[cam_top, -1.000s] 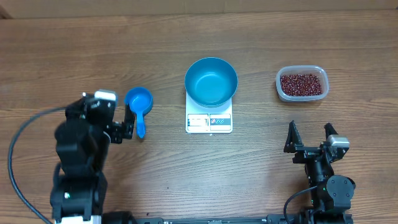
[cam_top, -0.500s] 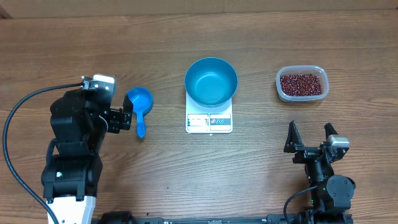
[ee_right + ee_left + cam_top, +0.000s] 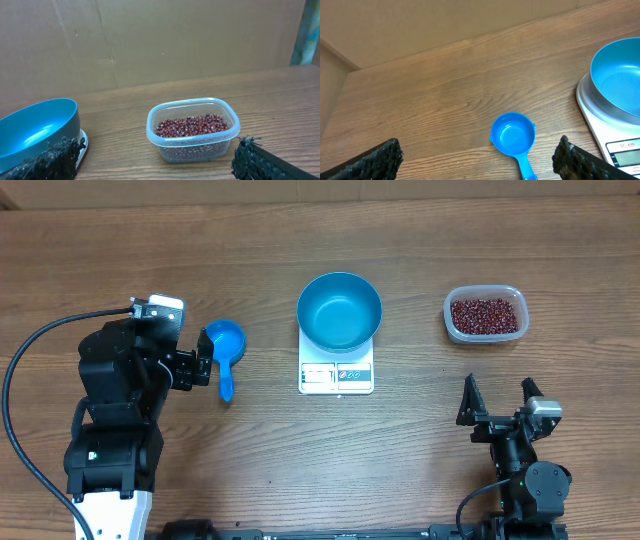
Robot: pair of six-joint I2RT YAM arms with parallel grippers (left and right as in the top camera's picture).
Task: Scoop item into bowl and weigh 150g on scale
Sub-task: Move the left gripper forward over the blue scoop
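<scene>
Already the bowl [image 3: 339,310] sits on the scale [image 3: 336,377], ready for weighing. The left gripper [image 3: 205,368] is spread wide by the scoop [image 3: 223,342] to grab it; the right gripper [image 3: 497,387] is spread wide too, empty.

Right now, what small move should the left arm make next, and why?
Probably lower the open left gripper and close it on the blue scoop handle: the scoop lies loose just ahead, the bowl on the scale is empty, the beans are all in the tub.

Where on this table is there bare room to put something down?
Bare wood lies between the scale and the bean tub, in front of the scale, and behind the bowl. It is crowded at the scoop, right beside the left gripper.
</scene>
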